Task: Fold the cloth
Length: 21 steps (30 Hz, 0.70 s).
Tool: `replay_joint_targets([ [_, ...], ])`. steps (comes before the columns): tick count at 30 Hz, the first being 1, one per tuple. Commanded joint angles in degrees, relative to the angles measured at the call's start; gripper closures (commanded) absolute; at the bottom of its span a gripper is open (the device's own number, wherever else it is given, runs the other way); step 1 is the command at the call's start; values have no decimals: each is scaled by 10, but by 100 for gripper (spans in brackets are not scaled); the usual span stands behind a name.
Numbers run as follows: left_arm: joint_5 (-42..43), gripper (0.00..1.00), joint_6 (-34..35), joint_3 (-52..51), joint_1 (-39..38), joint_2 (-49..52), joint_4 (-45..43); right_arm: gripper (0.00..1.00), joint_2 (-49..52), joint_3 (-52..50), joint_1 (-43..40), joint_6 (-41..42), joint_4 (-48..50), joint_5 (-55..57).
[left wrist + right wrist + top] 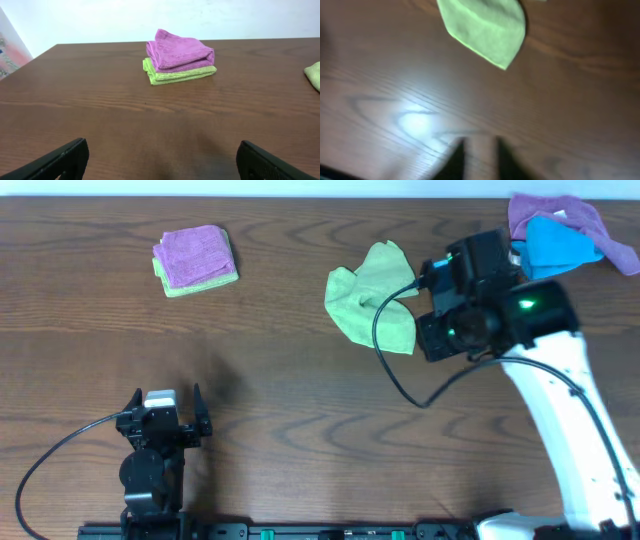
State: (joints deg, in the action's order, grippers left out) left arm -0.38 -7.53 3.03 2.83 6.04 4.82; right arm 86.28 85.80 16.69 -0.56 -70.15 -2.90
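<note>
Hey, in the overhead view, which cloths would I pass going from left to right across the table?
folded purple-on-green stack → crumpled lime cloth → blue cloth. The loose purple cloth overlaps the blue one, so it is left out of the order.
</note>
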Motion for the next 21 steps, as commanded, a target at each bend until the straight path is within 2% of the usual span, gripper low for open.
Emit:
replay_joint_targets([
  [1, 0, 5, 0, -21, -2, -3, 9, 99, 0, -59, -2, 19, 44, 11],
  [7, 0, 5, 0, -21, -2, -3, 9, 99, 33, -130, -2, 37, 156, -17],
  [12, 0, 5, 0, -21, -2, -3, 9, 99, 115, -127, -2, 46, 219, -36],
  [21, 0, 5, 0, -21, -2, -3, 9, 99, 198, -106, -6, 48, 290, -38],
])
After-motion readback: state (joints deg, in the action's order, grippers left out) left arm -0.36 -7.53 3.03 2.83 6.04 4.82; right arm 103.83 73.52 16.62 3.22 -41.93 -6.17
